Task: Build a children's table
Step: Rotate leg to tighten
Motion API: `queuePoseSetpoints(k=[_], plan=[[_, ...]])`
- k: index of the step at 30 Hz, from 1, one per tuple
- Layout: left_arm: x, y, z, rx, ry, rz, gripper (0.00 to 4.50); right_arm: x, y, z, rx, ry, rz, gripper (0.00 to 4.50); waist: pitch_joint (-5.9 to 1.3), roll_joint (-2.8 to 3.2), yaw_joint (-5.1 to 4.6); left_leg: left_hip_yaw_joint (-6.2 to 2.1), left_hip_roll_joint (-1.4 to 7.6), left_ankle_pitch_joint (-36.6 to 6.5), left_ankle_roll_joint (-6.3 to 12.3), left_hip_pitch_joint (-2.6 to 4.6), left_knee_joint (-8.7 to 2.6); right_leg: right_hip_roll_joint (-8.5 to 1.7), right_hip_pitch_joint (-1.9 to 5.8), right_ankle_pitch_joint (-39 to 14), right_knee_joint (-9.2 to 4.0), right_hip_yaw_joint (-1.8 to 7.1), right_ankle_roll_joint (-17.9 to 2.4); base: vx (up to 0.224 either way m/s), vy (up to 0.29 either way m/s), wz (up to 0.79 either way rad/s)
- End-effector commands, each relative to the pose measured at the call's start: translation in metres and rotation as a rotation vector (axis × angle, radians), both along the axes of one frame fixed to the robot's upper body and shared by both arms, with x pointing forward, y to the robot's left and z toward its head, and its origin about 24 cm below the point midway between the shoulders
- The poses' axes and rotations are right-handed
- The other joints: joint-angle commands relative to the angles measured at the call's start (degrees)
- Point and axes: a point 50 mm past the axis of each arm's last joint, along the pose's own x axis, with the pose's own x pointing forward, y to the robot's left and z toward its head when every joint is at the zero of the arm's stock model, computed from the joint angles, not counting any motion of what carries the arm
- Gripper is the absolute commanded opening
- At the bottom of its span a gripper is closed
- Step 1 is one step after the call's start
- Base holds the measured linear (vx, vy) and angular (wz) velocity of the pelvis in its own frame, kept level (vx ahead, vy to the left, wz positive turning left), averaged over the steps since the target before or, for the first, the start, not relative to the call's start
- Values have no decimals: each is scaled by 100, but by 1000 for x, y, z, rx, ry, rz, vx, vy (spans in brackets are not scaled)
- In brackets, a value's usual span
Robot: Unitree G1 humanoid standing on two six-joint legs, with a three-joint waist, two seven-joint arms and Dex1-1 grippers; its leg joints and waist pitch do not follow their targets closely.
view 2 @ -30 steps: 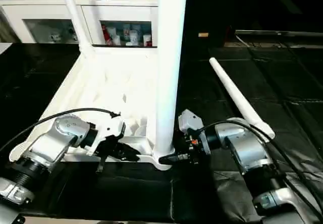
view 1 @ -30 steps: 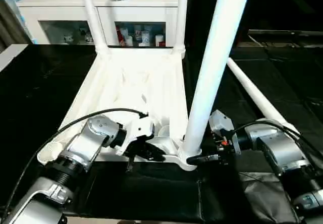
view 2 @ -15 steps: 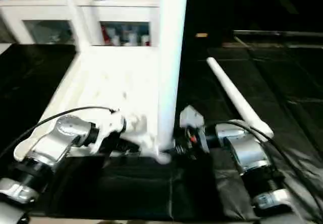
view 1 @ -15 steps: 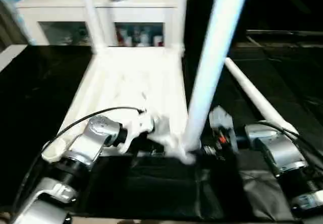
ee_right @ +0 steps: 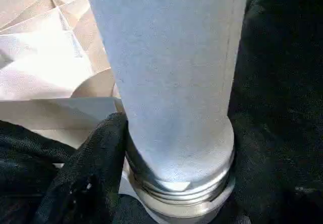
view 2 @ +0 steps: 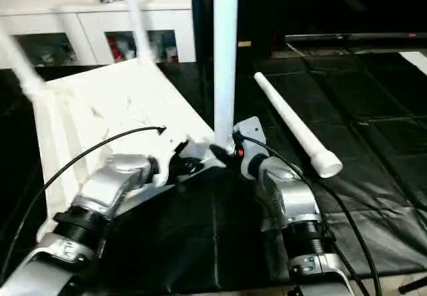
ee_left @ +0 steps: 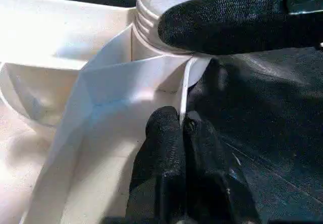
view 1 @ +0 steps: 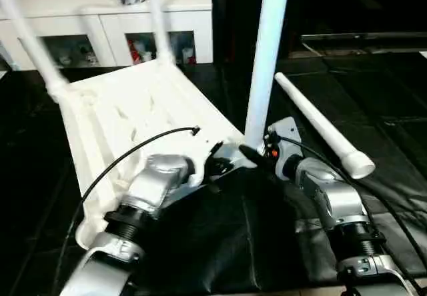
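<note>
Both silver forearms reach forward and inward, meeting at the near corner of the white plastic table top (view 1: 127,109), which lies upside down with its ribbed underside up on the black-covered surface (view 1: 220,243).

The left claw (ee_left: 181,125) is pinched narrow on the thin white rim of that corner; in the left wrist view its two black fingers (ee_left: 164,148) press together with the rim edge between their tips. The right claw (view 1: 250,155) comes in from the other side and grips the base of the upright white tapered tube leg (view 1: 265,56), which stands in the corner socket; in the right wrist view one black finger (ee_right: 91,168) lies against the leg's threaded collar, its jaws set about as wide as the leg.

Two more white legs (view 1: 157,19) rise from the far corners of the top. A fourth white tube leg (view 1: 320,126) lies loose on the black surface to the right, just beyond the right forearm and apart from the top.

Behind the surface stands a white cabinet with glass doors (view 1: 100,39), small items visible inside it and on top. The room to the right is dark.
</note>
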Motion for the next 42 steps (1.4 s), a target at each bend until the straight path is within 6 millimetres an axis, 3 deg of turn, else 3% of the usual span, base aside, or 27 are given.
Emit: queuePoseSetpoints(k=[1,3,12,15,21,24,26,27,35,42], plan=[[3,-27,26,-85,-106,-31,0,-21,66,9,176,6,300,362,-425,-50,48,5,48,-737,443,-3,-339,-232,356,-872,-350,211,-1297,0,0,0],[2,-24,26,-82,-118,-53,0,-21,61,10,176,8,300,378,-430,-43,54,3,48,-696,470,-6,-336,-233,362,-744,-333,212,-1355,0,0,0],[-4,2,24,-51,-114,-180,0,-28,24,17,162,-32,445,448,-397,-52,107,9,75,-1021,435,13,-358,-245,349,-1112,-375,221,-1284,0,0,0],[-11,14,22,-27,-108,-308,0,-33,1,20,109,-29,560,448,-397,-43,137,4,72,-1056,420,14,-355,-246,363,-1127,-369,217,-1288,0,0,0],[-19,25,21,8,-91,-458,0,-37,-19,26,52,-21,693,448,-397,-14,270,19,115,-1114,401,71,-355,-253,302,-1239,-370,225,-1309,0,0,0],[-23,29,18,42,-79,-541,0,-39,-29,28,-17,-21,785,448,-406,-17,329,15,123,-1153,373,64,-358,-254,312,-1156,-343,224,-1337,0,0,0],[-25,30,17,44,-76,-561,0,-39,-31,28,-29,-17,802,448,-396,-10,359,23,127,-1190,374,71,-357,-258,301,-1137,-343,235,-1358,0,0,0],[-30,31,16,55,-59,-636,0,-41,-35,27,-67,-10,860,448,-397,-47,369,29,125,-1186,373,66,-357,-264,307,-1154,-345,238,-1366,0,0,0],[-36,33,12,96,-38,-750,0,-44,-40,25,-117,9,968,448,-398,-59,397,17,125,-1138,416,36,-354,-274,322,-1309,-340,232,-1352,0,0,0],[-35,35,12,112,-39,-772,0,-46,-41,16,-148,32,986,381,-396,-57,384,12,120,-1220,355,37,-359,-268,322,-1462,-351,230,-1297,0,0,0]])
